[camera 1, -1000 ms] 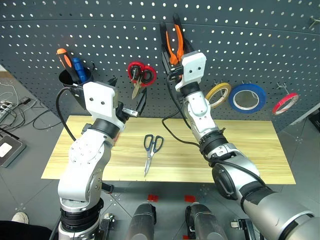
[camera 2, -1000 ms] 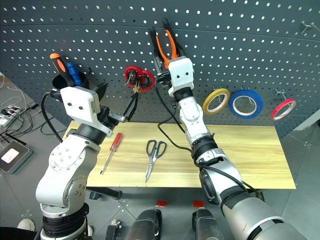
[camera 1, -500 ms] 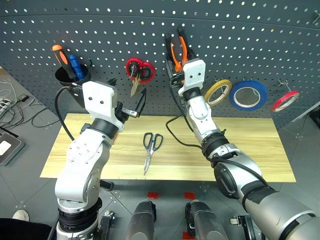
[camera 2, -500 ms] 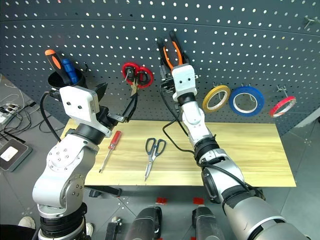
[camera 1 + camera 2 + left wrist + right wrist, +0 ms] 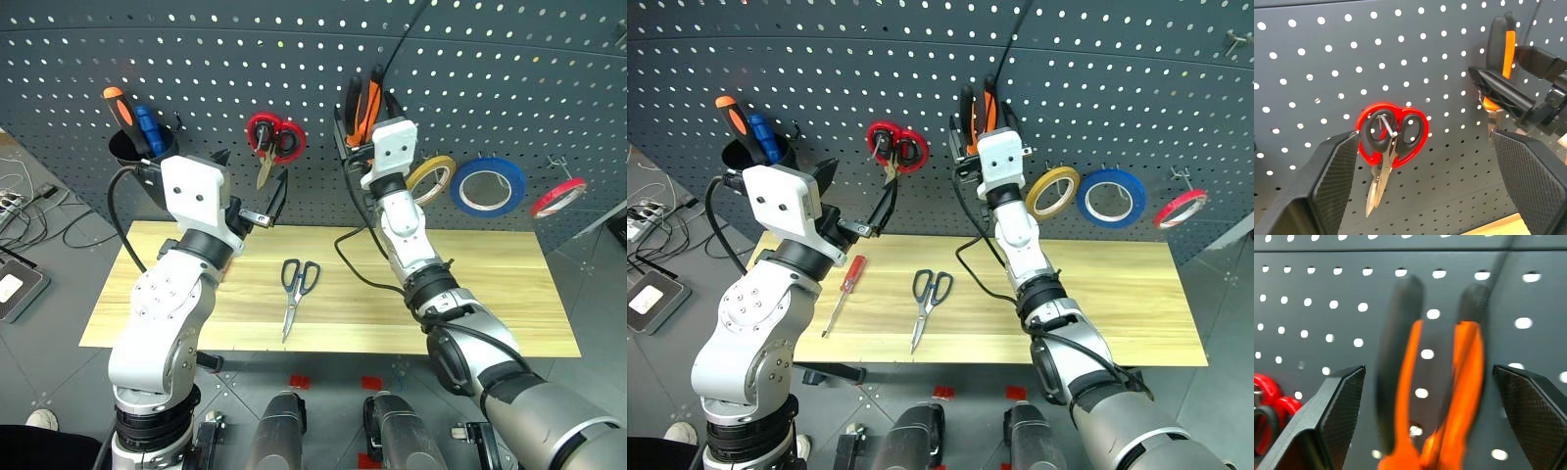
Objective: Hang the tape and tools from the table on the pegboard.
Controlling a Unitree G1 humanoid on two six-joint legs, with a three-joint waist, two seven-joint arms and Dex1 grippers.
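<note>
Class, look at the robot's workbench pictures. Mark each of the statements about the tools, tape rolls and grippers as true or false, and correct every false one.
1. The black-handled steel scissors lie on the light wooden table. True.
2. The pliers with orange-and-black handles lie on the table. False: they are up against the dark perforated pegboard, between the open fingers of the right gripper.
3. The left gripper is shut on the red-handled scissors. False: it is open and holds nothing; those scissors hang from a hook on the pegboard.
4. The slim screwdriver with the clear red handle lies on the table. True.
5. The wide blue tape roll hangs between the yellow tape roll and the thin red tape roll. True.
</note>
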